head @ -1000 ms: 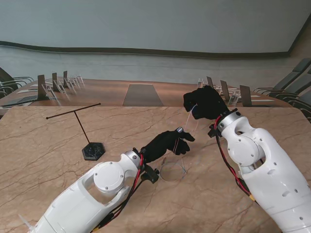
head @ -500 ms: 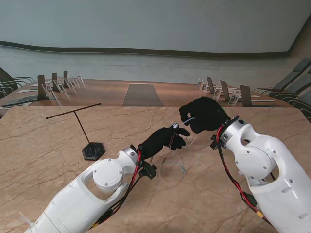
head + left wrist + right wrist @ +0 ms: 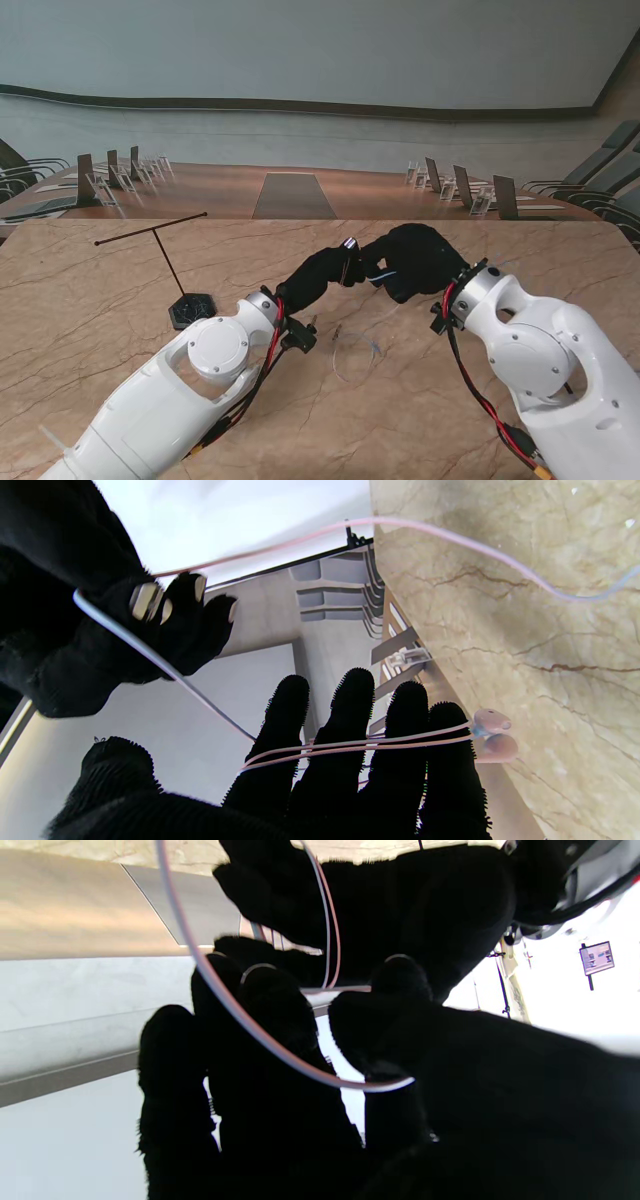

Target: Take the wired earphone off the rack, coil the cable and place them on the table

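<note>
Nearest to me on the marble table, a loose loop of the thin cable lies on the surface between my two arms, and it is faint in the stand view. A little farther, both black gloved hands meet above the table centre, raised off the surface.

The left hand is stretched out with the four fingers straight and side by side. In the left wrist view two turns of the pink cable go across these fingers, and the two pink earbuds hang just beside the outer finger, so this hand carries the wired earphone wound on it.

The right hand is just beside the left fingertips, on their right. Its fingers are curled, and the right wrist view shows the cable passing in a wide curve over them and toward the thumb; it seems pinched there, but the exact contact is dark.

Farther and to the left, the black T-shaped rack stands upright on its base, well apart from both hands.
</note>
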Robot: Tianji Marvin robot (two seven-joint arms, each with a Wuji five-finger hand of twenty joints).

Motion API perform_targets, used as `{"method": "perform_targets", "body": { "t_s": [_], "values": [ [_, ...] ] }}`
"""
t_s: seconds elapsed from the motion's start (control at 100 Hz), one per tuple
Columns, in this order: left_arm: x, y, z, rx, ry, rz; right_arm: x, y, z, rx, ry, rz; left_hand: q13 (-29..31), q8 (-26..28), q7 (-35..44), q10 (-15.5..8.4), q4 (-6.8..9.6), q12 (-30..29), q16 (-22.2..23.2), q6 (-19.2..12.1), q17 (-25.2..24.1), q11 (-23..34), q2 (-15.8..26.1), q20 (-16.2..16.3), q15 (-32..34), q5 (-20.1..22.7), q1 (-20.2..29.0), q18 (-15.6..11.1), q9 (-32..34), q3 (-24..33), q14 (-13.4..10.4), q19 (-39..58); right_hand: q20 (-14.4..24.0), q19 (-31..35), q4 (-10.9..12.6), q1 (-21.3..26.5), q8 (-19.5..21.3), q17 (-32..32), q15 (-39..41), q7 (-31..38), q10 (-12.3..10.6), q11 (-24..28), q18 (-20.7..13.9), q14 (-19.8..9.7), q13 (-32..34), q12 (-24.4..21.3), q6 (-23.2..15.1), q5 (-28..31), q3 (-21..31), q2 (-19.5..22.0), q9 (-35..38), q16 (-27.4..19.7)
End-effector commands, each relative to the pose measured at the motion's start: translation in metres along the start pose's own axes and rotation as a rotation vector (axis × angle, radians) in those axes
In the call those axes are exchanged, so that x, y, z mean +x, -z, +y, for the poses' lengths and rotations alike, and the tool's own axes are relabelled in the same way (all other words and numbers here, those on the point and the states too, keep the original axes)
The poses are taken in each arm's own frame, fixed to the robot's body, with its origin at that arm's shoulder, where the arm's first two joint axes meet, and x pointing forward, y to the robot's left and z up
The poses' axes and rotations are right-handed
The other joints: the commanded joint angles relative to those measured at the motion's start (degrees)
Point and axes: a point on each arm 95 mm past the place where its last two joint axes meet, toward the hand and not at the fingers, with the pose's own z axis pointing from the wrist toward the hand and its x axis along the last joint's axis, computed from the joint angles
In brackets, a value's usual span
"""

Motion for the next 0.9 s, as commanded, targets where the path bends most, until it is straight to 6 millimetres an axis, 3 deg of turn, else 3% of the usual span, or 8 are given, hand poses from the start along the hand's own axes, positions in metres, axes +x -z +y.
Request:
{"method": "perform_targets", "body": {
  "t_s": [0.0,0.11,0.26,0.59,0.89],
  "values": [
    [0.004,-0.001,-0.004,0.008,-0.008,0.018,0.003,0.003,-0.011,0.027,-0.005,-0.013,-1.31,-0.54,-2.48,-1.34,0.11,-1.0,-0.68,0.07,-0.63,-1.76,0.22,-0.94,-1.14,-2.87,-1.58,-1.35,-1.32,-0.88,-1.28,-1.05,1.48,3.17,0.08,-4.9,3.1,0.72,2.45,8.09,7.85,0.69,0.28,1.71,4.23,0.66,7.0,6.42,4.99,-5.47,1.96,0.39],
    [0.008,-0.001,-0.008,0.017,-0.019,0.039,0.0,0.006,-0.024,0.052,-0.03,-0.062,-1.53,-0.52,-2.39,-1.38,0.11,-1.52,-1.25,-0.02,-0.74,-2.42,0.15,-1.39,-1.76,-2.78,-1.5,-1.81,-1.23,-0.86,-1.79,-1.79,1.37,2.86,0.88,-4.48,2.8,0.63,2.02,7.8,8.21,0.09,0.79,2.27,4.21,0.68,7.86,6.64,4.99,-5.95,2.16,0.22],
    [0.013,-0.001,-0.011,0.021,-0.028,0.059,-0.003,0.005,-0.045,0.095,-0.078,-0.109,-1.54,-0.51,-2.32,-1.43,0.11,-1.77,-1.56,-0.15,-0.74,-2.99,0.09,-1.64,-2.06,-2.81,-1.38,-2.09,-0.97,-0.86,-2.08,-2.19,1.34,2.61,-0.07,-4.06,2.78,0.07,1.74,7.56,8.49,-0.54,0.91,2.4,3.49,0.77,8.22,6.51,4.99,-5.78,1.67,0.19],
    [0.022,-0.002,-0.01,0.012,-0.031,0.093,-0.003,-0.005,-0.084,0.155,-0.187,-0.185,-1.47,-0.42,-2.18,-1.59,0.13,-1.88,-1.92,-0.65,-0.55,-4.31,-0.03,-1.99,-2.26,-3.17,-0.96,-2.75,-0.31,-0.8,-2.4,-2.73,0.84,0.85,-6.28,-2.26,2.52,-2.99,0.19,6.3,8.64,-2.54,-0.49,2.33,0.03,-0.49,8.89,4.63,4.99,-3.98,-1.07,-0.48],
    [0.028,-0.003,-0.005,-0.007,-0.023,0.111,0.0,-0.016,-0.109,0.206,-0.239,-0.2,-1.22,-0.31,-1.98,-1.89,0.15,-1.52,-2.01,-0.85,-0.19,-4.85,-0.04,-2.07,-2.1,-3.57,-0.82,-2.72,0.03,-0.84,-2.45,-2.82,0.93,0.6,-9.7,0.56,4.07,-5.35,0.15,6.7,8.92,-2.48,-1.82,2.18,-2.87,-1.14,8.37,3.06,4.99,-1.73,-3.81,-0.7]
  ]
}}
